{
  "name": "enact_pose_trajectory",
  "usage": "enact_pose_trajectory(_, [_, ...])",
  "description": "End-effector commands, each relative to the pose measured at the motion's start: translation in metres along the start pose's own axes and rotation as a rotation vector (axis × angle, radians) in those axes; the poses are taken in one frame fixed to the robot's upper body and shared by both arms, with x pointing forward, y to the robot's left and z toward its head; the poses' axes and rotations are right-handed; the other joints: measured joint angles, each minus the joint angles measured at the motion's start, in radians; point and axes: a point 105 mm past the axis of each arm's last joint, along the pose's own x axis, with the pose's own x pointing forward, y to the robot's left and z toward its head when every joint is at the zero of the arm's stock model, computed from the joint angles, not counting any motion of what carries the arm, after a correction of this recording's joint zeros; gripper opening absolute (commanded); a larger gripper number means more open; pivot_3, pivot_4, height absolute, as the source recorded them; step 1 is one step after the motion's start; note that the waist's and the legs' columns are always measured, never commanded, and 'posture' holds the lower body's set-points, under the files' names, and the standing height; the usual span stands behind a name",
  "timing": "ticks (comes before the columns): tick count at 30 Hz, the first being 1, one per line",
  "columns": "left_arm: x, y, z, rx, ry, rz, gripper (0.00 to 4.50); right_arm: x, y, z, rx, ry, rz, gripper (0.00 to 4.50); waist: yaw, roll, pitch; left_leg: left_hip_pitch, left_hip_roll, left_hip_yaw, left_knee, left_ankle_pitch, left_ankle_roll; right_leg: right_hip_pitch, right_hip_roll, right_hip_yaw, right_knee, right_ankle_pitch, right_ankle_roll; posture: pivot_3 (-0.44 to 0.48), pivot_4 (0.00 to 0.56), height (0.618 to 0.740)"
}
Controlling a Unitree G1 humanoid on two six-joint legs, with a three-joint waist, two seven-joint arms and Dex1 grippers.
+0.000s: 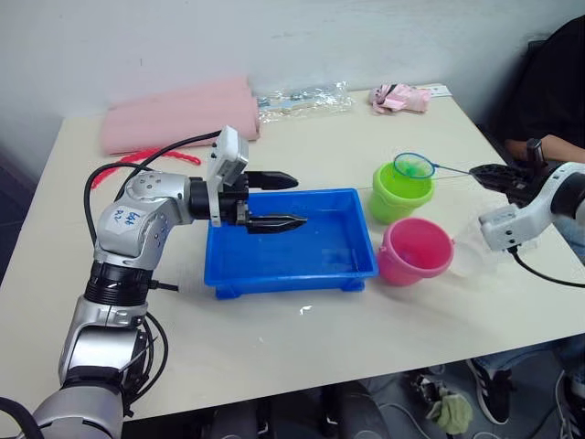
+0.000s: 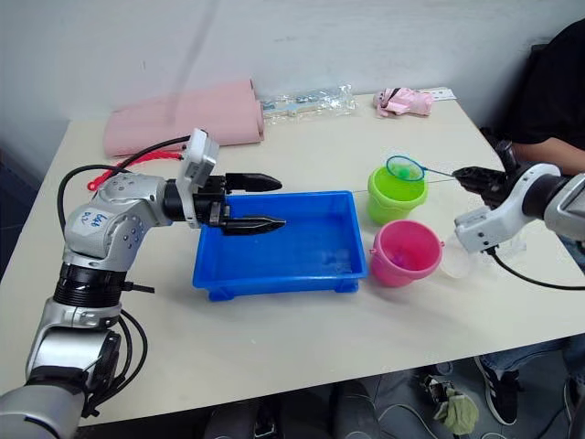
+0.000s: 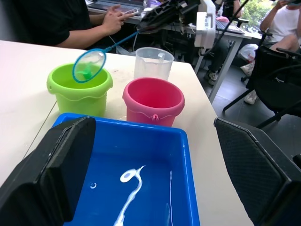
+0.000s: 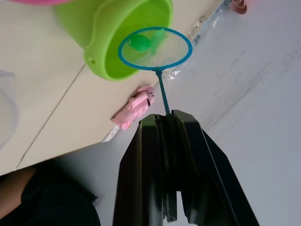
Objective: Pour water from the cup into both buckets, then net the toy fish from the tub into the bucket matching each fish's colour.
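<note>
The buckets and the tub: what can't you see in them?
- Green bucket: its inside, hidden by its wall and the net, head views.
- Pink bucket: its bottom, hidden by the rim, left wrist view.
- Tub: far left part, hidden by left claw fingers.

I saw the net [image 1: 414, 165] held tilted over the green bucket [image 1: 398, 193], a green fish [image 4: 139, 43] lying in its mesh. The pink bucket [image 1: 416, 251] stood upright just beside the green one, with the clear cup [image 3: 153, 63] upright just to its right. The blue tub [image 1: 291, 243] sat flat beside both buckets, holding shallow water.
</note>
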Motion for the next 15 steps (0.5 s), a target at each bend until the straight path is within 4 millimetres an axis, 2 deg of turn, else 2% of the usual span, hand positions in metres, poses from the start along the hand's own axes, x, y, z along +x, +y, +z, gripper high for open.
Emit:
enact_pose_trajectory(1, [0.001,0.001,0.011,0.051,-0.025,0.006,4.40,0.001,-0.001,0.002,-0.046,-0.028,0.007,0.00,0.002,0.000,0.000,0.000,0.000,0.000,0.000,0.000,0.000,0.000,0.000,0.000,0.000,0.000,0.000,0.000,0.150,0.738])
enact_pose_trajectory(3, [0.001,0.000,0.011,0.050,-0.027,0.008,4.40,0.001,-0.002,-0.004,-0.042,-0.010,0.014,0.00,0.001,0.000,0.000,0.000,0.000,0.000,0.000,0.000,0.000,0.000,-0.001,0.000,0.000,0.000,0.000,0.000,0.150,0.738])
enact_pose_trajectory(6, [0.000,-0.001,0.010,0.050,-0.026,0.011,4.40,0.003,0.005,0.007,-0.049,-0.065,0.033,0.00,0.001,0.000,0.000,0.000,0.000,0.000,0.001,0.000,0.000,0.000,-0.001,0.000,0.001,0.000,0.000,0.000,0.150,0.738])
enact_pose_trajectory(10, [-0.002,0.001,0.010,0.050,-0.029,0.029,4.40,0.002,-0.009,-0.020,0.007,0.039,-0.023,0.00,0.000,0.000,0.000,0.000,0.000,0.000,0.001,0.000,0.000,0.000,-0.001,0.001,0.001,0.000,0.000,0.000,0.150,0.738])
enact_pose_trajectory(13, [-0.003,0.000,0.007,0.050,-0.015,0.027,4.40,0.002,-0.010,-0.022,0.207,0.026,-0.068,0.00,0.000,0.000,0.000,0.000,0.000,0.000,0.001,0.000,0.000,0.000,0.000,0.001,0.001,0.000,0.000,0.000,0.150,0.738])
enact_pose_trajectory(15, [-0.004,-0.003,0.001,0.053,0.014,0.016,4.40,0.001,-0.008,-0.014,0.384,-0.025,-0.082,0.00,0.001,0.000,0.000,0.000,0.000,-0.001,0.000,0.000,0.000,0.001,0.000,0.000,0.000,0.000,0.000,0.000,0.150,0.738])
